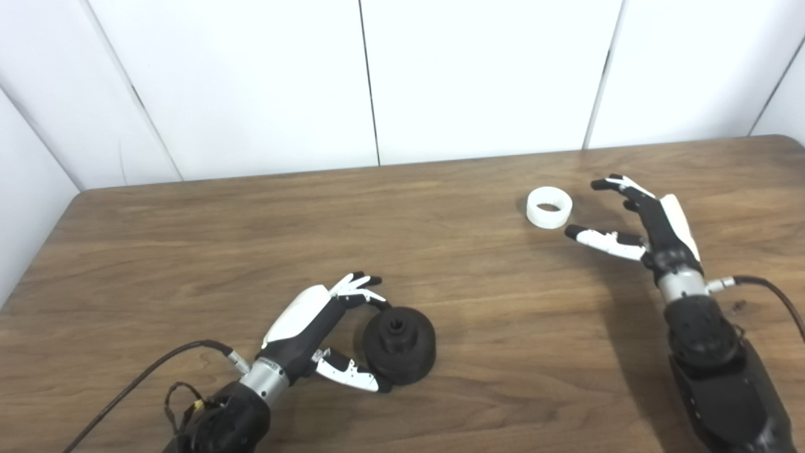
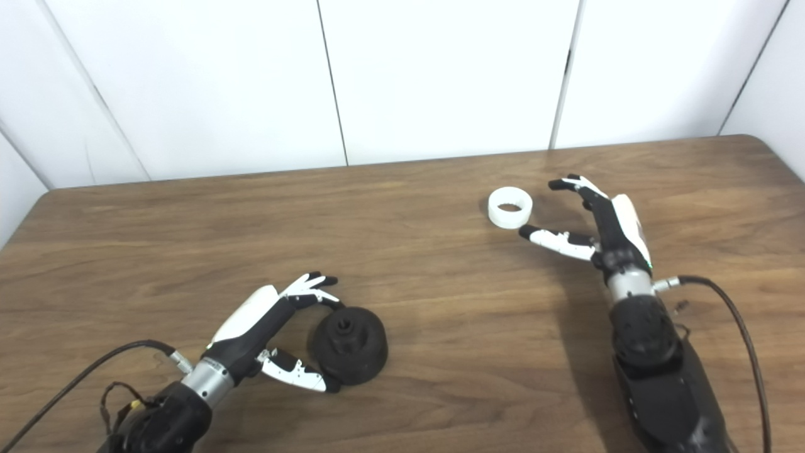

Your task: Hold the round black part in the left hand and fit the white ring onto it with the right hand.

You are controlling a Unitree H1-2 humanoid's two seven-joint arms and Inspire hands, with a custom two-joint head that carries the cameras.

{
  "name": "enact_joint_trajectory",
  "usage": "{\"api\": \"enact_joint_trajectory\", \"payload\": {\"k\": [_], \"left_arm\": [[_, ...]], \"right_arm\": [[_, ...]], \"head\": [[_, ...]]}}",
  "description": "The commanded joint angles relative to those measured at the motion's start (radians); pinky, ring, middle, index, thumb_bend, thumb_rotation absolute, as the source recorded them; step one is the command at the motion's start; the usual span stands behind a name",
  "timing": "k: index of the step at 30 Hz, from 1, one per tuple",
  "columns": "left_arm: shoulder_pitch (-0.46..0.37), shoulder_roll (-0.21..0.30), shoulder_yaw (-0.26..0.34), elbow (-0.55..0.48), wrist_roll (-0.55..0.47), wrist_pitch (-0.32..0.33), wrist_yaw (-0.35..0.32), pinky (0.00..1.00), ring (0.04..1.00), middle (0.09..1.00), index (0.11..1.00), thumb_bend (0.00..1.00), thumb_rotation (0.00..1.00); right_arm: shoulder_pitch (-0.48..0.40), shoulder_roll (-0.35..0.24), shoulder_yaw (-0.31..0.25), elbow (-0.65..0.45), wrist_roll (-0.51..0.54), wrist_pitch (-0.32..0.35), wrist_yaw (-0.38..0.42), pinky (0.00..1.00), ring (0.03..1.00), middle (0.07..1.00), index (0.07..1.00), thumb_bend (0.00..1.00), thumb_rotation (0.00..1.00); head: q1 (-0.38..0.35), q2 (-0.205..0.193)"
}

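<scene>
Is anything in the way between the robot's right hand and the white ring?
No. The right hand is open just beside the white ring, with only bare table between them. The round black part sits far off by the left hand.

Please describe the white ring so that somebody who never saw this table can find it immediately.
Look at the brown wooden table, toward its far right part. Just in front of the open right hand lies a small white plastic ring, flat, hole facing up. It is the only white loose thing; the other part is black and domed.
</scene>
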Motion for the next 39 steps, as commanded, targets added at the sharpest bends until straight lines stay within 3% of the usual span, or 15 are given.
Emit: {"api": "enact_joint_trajectory", "payload": {"k": [1,11,39], "left_arm": [[0.007,0.014,0.0,0.002,0.005,-0.027,0.005,0.94,0.998,0.941,0.645,0.88,0.19],[0.011,0.012,0.001,0.016,0.007,-0.052,0.017,0.94,0.997,0.934,0.641,0.88,0.19],[0.017,-0.008,-0.003,0.009,0.014,-0.024,0.015,0.94,1.0,0.939,0.652,0.88,0.18]], "right_arm": [[-0.06,-0.019,0.012,0.013,-0.017,-0.031,-0.003,0.88,0.934,0.916,0.753,0.9,0.37],[-0.113,-0.041,0.053,0.116,-0.024,-0.045,0.007,0.88,0.938,0.915,0.768,0.92,0.38],[-0.202,-0.086,0.114,0.143,-0.073,-0.022,0.059,0.91,0.948,0.923,0.787,0.91,0.37]], "head": [[0.0,0.0],[0.005,0.003],[0.016,-0.007]]}}
